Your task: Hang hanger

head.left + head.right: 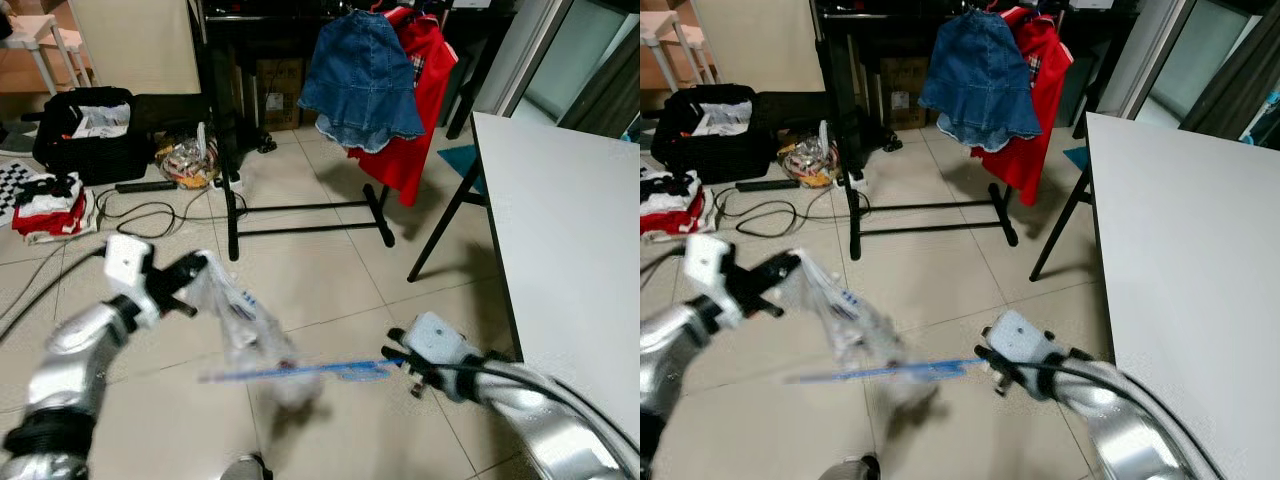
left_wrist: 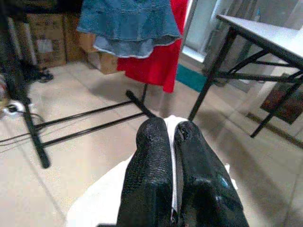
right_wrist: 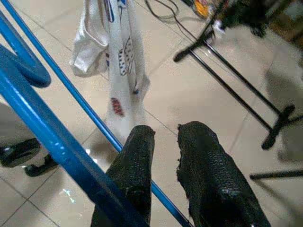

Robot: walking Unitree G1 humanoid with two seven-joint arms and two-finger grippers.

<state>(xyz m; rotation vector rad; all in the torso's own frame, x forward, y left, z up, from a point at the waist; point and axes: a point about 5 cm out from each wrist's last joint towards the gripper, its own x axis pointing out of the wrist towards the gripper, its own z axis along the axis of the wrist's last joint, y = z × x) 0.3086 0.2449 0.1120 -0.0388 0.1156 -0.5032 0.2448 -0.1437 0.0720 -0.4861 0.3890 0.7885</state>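
My left gripper [image 1: 196,268] is shut on the top of a white garment [image 1: 245,322] with blue print, which hangs limp above the tiled floor. In the left wrist view the white cloth [image 2: 97,201] is pinched between the gripper's [image 2: 171,128] two fingers. My right gripper [image 1: 396,358] is open, with its left finger through one end of a blue hanger [image 1: 300,371], which lies level and points left toward the garment's lower part. In the right wrist view the hanger's bars [image 3: 47,137] run past the gripper [image 3: 165,130], with the garment [image 3: 118,52] beyond.
A black clothes rack [image 1: 230,150] stands ahead, carrying a denim skirt [image 1: 360,75] and a red garment [image 1: 425,90]. A white table [image 1: 570,230] fills the right. At the left are a black suitcase [image 1: 85,130], folded clothes [image 1: 50,205] and floor cables [image 1: 150,215].
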